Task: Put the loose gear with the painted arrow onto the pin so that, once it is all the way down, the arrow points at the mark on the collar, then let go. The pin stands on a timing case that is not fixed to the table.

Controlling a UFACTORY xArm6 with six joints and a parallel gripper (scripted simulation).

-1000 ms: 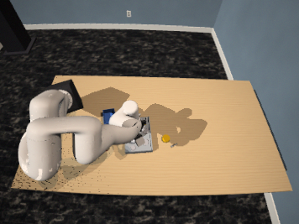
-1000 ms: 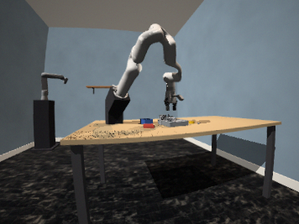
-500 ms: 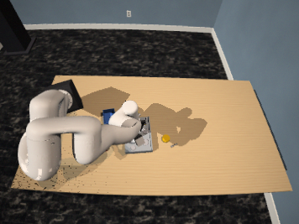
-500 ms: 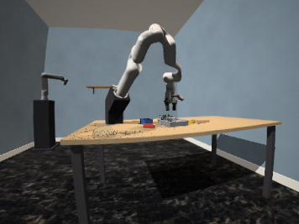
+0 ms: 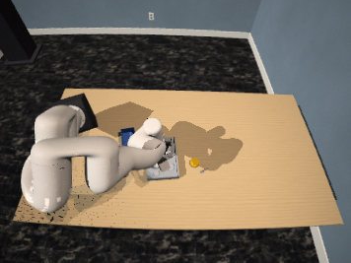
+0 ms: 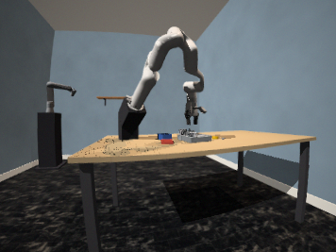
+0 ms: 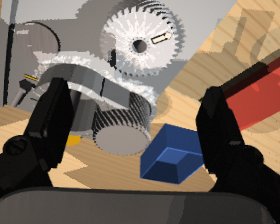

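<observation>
The gripper (image 7: 134, 131) is held above the grey timing case (image 5: 170, 170), which lies on the wooden table (image 5: 256, 129) somewhat toward the edge where the arm base stands, and its black fingers are spread wide with nothing between them. In the wrist view a pale gear (image 7: 143, 36) is seen flat on the grey plate of the case, so that its axis stands upright; a dark hole is at its centre, and a small light arrow mark (image 7: 161, 37) is painted on its face. This mark runs outward from the hole toward the right edge of the wrist view, a little upward. Whether the gear is fully down on the pin cannot be told from the pictures, and the mark on the collar cannot be made out either. Below the gear a second toothed wheel (image 7: 121, 118) is partly covered by a curved pale guard (image 7: 81, 78). A blue block (image 7: 171, 156) and a red block (image 7: 256, 100) lie on the wood just beside the case. A small yellow object (image 5: 194, 163) lies near the case, on its side away from the arm base, and a small screw (image 5: 202, 169) is close by it.
</observation>
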